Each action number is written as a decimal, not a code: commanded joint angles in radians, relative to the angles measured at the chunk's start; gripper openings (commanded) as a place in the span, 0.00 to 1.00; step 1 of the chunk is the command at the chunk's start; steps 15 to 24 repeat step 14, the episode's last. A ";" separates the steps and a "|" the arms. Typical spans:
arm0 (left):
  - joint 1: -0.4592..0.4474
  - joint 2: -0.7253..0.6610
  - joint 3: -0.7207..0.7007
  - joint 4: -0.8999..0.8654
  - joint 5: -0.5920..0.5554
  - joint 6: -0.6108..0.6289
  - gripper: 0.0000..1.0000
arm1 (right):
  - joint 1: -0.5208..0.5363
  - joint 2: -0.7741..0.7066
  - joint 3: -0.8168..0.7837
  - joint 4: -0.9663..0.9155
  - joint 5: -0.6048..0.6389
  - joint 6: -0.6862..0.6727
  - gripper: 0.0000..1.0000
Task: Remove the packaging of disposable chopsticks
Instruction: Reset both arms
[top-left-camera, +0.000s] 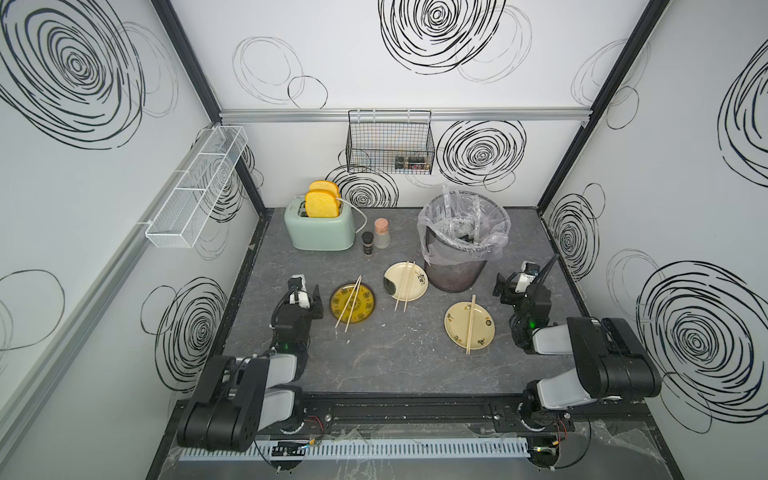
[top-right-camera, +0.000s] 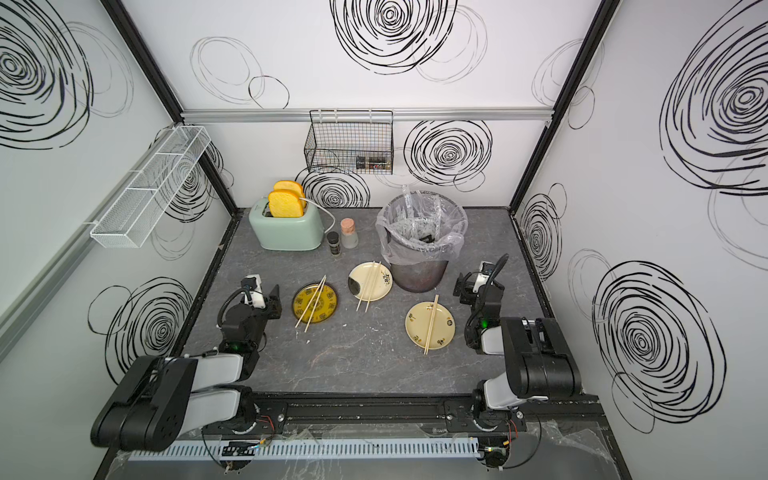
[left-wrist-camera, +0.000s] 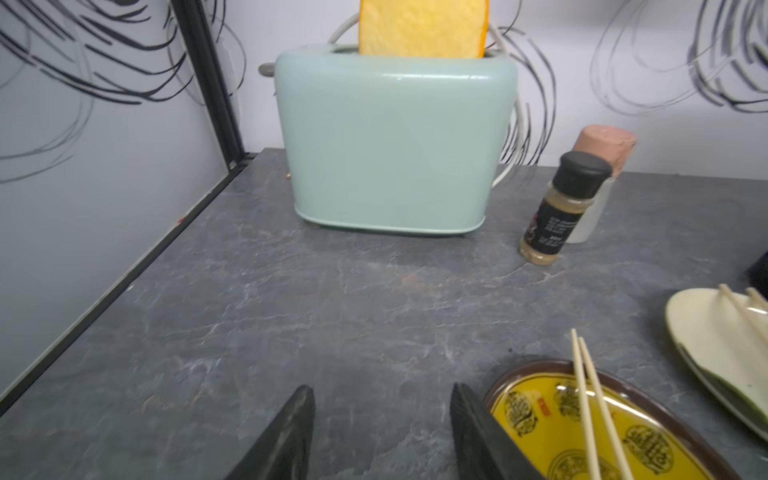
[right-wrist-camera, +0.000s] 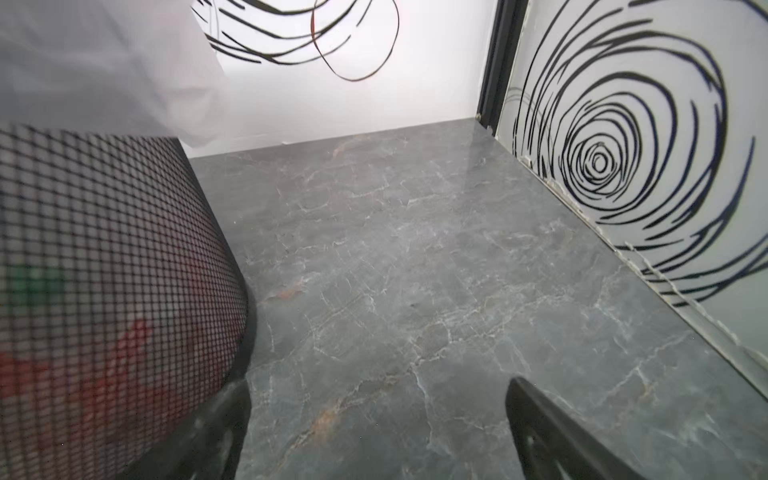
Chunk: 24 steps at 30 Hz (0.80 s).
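Step in hand: judging by the layout, the unwrapping looks finished; what remains is to pull both arms back clear of the plates without brushing a stick.
Left hand (left-wrist-camera: 382, 432): spread and empty, low over the tabletop (top-left-camera: 399, 361), just at 9 o'clock of the yellow plate (top-left-camera: 352, 303).
Right hand (right-wrist-camera: 374, 432): spread wide and empty, at 3 o'clock of the bin (top-left-camera: 457, 266), near its mesh wall.
Chopsticks: three bare pairs of thin, pale wood, one slightly crossed on the yellow plate (top-left-camera: 349, 308), one on the cream plate with the dark patch (top-left-camera: 405, 286), one on the cream plate (top-left-camera: 471, 324) with small printed motifs; each overhangs its rim, so a nudge could roll it off.
Packaging: clear crinkled sleeves stand in the bin (top-left-camera: 449, 203), at 12 o'clock of the plates, hard to tell from the glossy liner (top-left-camera: 432, 232).
Materials: glazed round plates, black wire-mesh bin, matte grey stone-patterned tabletop.
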 joint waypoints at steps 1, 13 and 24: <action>0.034 0.177 0.018 0.441 0.153 0.023 0.55 | 0.006 -0.012 0.010 0.056 0.000 -0.006 0.98; 0.025 0.129 0.080 0.244 0.077 0.017 0.61 | -0.003 -0.010 0.015 0.048 -0.025 -0.006 0.98; 0.025 0.131 0.074 0.253 0.084 0.017 0.61 | 0.002 -0.013 0.011 0.054 -0.014 -0.011 0.98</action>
